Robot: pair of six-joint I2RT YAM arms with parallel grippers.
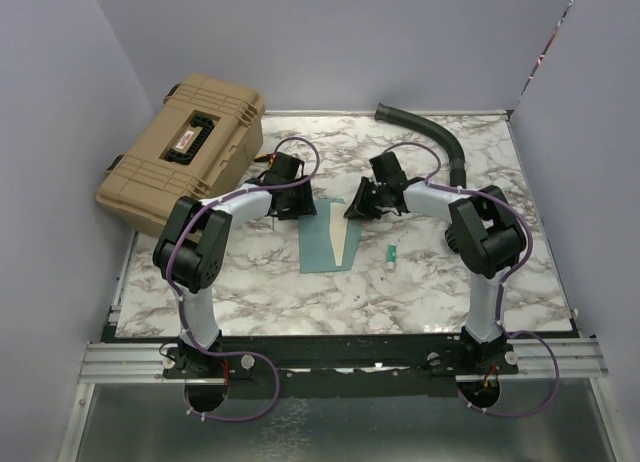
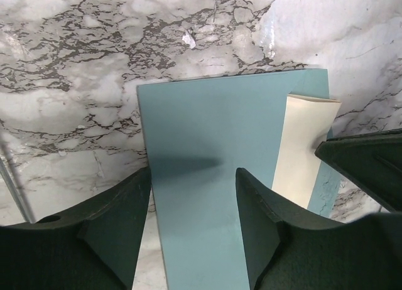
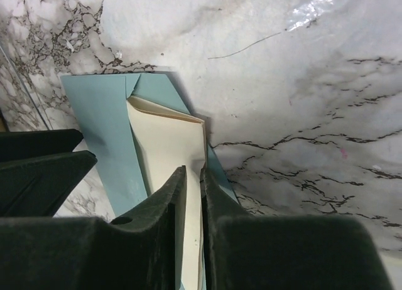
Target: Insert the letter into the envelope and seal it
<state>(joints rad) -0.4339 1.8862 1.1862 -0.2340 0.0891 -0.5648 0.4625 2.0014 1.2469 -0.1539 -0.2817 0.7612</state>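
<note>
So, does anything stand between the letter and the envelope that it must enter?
Nothing visible does. The right gripper pinches the letter, which lies directly against the envelope. The left gripper, open, stands over the envelope's other side, away from the letter.

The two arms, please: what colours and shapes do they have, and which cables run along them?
The left arm and right arm look alike: pale grey-white tubes between bulky black joints. A thin purple cable loops along each arm. The left gripper and right gripper have dark, matte, wedge-shaped fingers. No markings are readable.
</note>
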